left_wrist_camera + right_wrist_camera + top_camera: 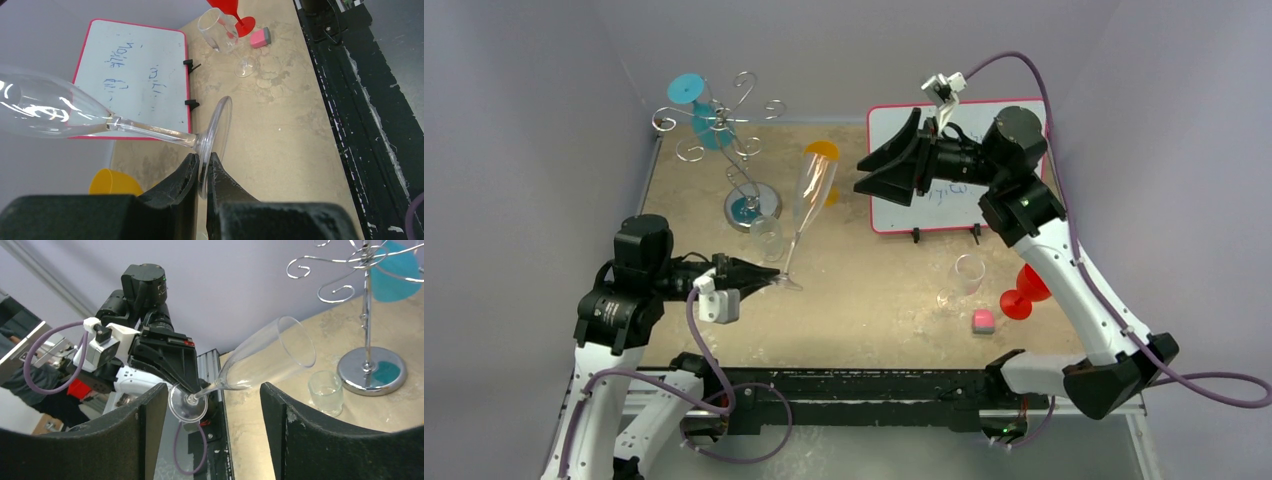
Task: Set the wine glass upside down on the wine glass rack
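A clear tall wine glass (810, 200) is held tilted above the table, bowl up and away. My left gripper (769, 275) is shut on the rim of its round foot (216, 135); stem and bowl (45, 107) run left in the left wrist view. The wine glass rack (724, 130), a silver wire tree on a round shiny base (752, 207), stands at the back left; a teal glass (696, 100) hangs on it. My right gripper (886, 165) is open and empty, raised before the whiteboard, facing the held glass (260, 357).
A small clear tumbler (766, 235) stands by the rack's base. An orange cup (822, 152) is behind the held glass. A red-framed whiteboard (984, 205) stands at the back right. A clear stemmed glass (962, 280), red goblet (1022, 292) and pink eraser (983, 320) are front right.
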